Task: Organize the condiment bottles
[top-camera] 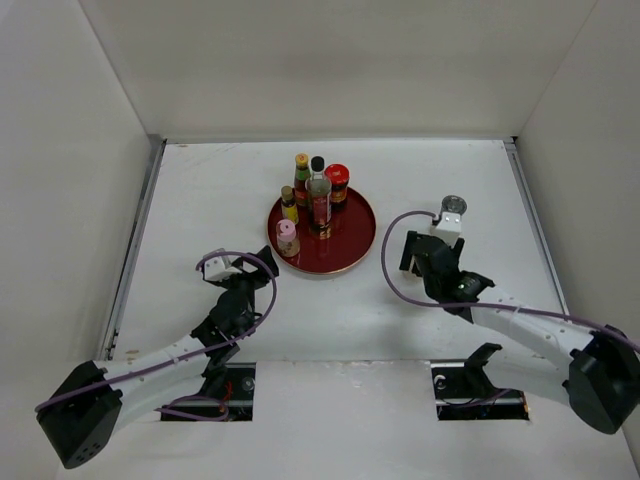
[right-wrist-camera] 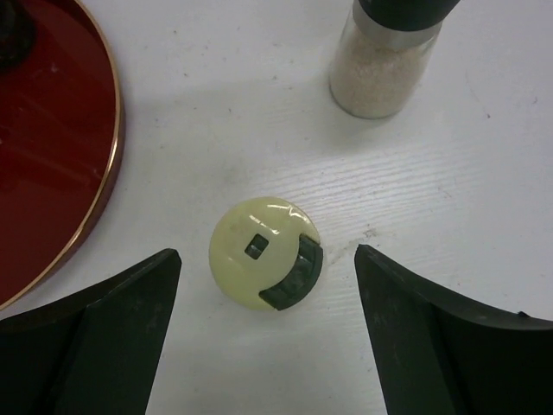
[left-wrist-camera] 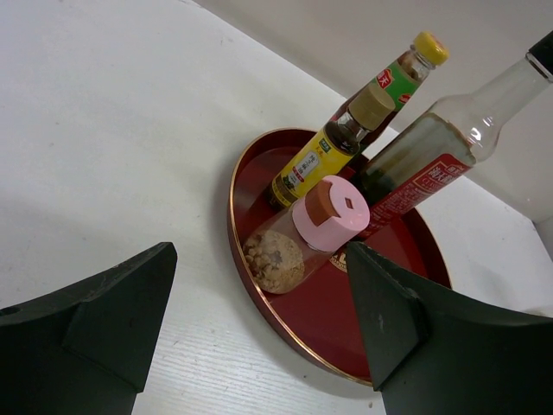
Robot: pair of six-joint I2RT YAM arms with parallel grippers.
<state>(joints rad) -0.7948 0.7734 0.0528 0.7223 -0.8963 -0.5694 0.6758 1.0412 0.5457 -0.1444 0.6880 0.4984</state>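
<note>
On the round red tray stand the green-yellow-capped red sauce, the tall clear black-capped bottle, the red-lidded jar, the yellow bottle and the pink-capped bottle. My left gripper is open and empty, just short of the tray's near-left rim, facing the pink-capped bottle. My right gripper is open, its fingers either side of the small cream bottle, apart from it. That bottle is hidden in the top view. The grey-topped cream shaker stands just beyond.
White walls close the table on the left, back and right. The tray's rim lies close left of my right gripper. The shaker stands on the table just ahead of the small cream bottle.
</note>
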